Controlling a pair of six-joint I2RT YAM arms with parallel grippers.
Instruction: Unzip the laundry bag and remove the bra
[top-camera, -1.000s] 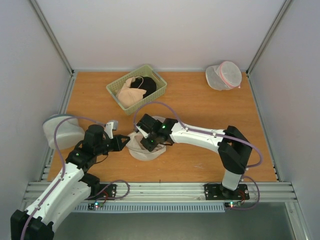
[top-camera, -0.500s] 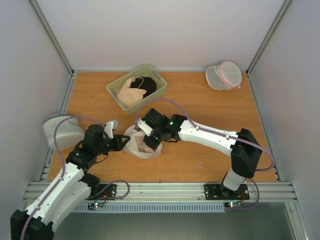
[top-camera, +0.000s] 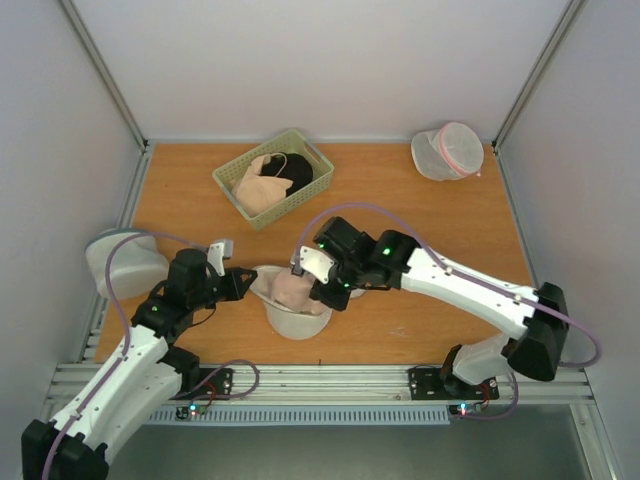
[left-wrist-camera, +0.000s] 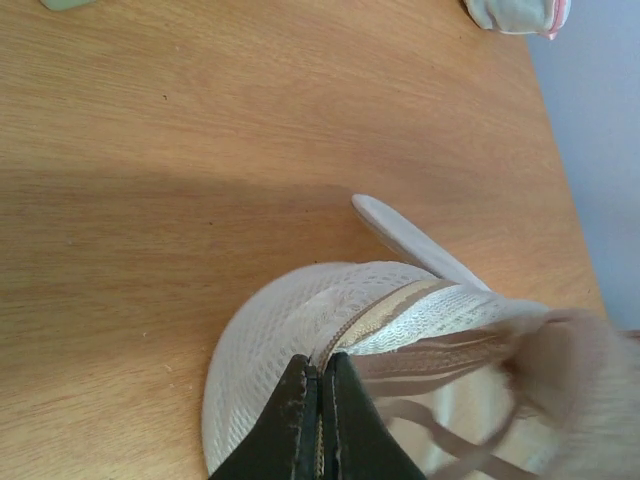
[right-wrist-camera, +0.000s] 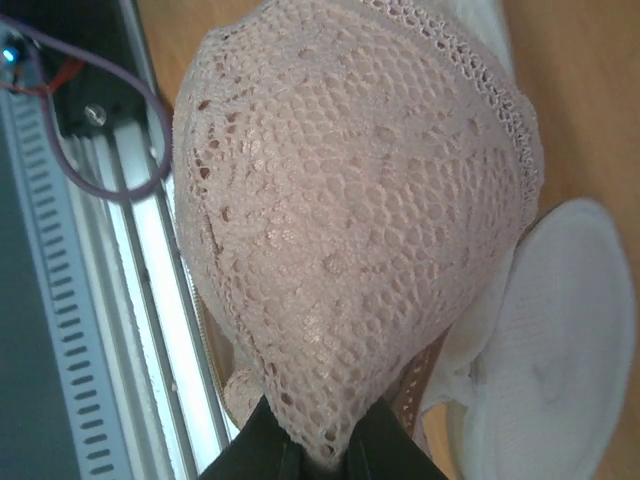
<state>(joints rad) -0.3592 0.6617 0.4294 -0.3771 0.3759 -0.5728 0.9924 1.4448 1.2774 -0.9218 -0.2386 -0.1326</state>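
1. from above only: the whole layout, with the laundry bag (top-camera: 290, 312) on the worktop (top-camera: 420, 220) near the front edge, left hand (top-camera: 244, 283) at its left rim, right hand (top-camera: 314, 286) over its top right, and the pink bra (top-camera: 295, 291) bulging out of the opening.
2. from the left wrist only: fingers pressed together, pinching the bag's mesh edge right at the beige zip (left-wrist-camera: 378, 311); straps beyond, blurred.
3. from the right wrist only: lace cup close up, clamped by its lower edge between the fingertips, white bag fabric beside it.
4. well apart: green basket (top-camera: 273, 176), mesh bag with pink zip (top-camera: 447, 150), greyish mesh bag (top-camera: 122, 262).
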